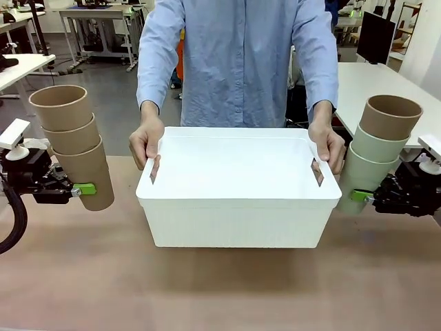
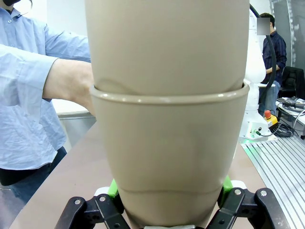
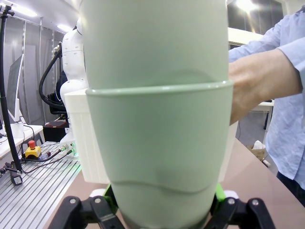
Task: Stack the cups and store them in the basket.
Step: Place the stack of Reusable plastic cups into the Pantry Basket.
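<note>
The left tool [image 1: 87, 188] is sitting low at the left side, pointing toward the middle and clamping the bottom of the tan cup stack [image 1: 74, 145]. The right tool [image 1: 357, 196] is mirroring it at the right side, clamping the bottom of the green-and-tan cup stack [image 1: 377, 148].

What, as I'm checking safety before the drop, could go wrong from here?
The left gripper clamps only the bottom cup of the tilted left stack, the right gripper likewise the right stack; upper cups might slip out.
The person's hands hold the basket by its ends, near both stacks; an arm swinging in might hit them.
</note>
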Available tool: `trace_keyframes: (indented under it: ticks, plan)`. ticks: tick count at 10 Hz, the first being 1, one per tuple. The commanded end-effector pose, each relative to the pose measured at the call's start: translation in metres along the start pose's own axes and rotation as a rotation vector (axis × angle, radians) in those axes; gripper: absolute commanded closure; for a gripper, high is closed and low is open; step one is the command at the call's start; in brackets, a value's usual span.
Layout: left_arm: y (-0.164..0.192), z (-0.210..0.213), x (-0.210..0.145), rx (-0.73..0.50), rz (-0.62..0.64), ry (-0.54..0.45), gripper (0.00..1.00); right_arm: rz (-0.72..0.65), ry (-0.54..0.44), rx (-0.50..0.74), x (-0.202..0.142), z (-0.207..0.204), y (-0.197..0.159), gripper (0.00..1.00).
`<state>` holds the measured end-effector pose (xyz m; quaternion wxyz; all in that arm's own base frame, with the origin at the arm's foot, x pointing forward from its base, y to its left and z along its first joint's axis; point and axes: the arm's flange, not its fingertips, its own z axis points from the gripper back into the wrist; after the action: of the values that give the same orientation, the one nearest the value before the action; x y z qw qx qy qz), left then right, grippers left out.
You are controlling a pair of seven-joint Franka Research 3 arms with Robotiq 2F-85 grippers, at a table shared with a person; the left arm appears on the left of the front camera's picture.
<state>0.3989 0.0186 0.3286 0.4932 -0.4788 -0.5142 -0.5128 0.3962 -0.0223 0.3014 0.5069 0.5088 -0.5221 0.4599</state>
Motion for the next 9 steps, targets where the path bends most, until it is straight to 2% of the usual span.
trace_keyframes:
  ticks: [1, 9]
  plan:
    - [0.0006, -0.0005, 0.0045, -0.007, -0.007, -0.009, 0.15, 0.012, -0.007, -0.004, 0.0046, 0.0007, -0.0018, 0.16]
    - [0.0006, -0.0005, 0.0045, -0.007, -0.007, -0.009, 0.15, 0.012, -0.007, -0.004, 0.0046, 0.0007, -0.0018, 0.16]
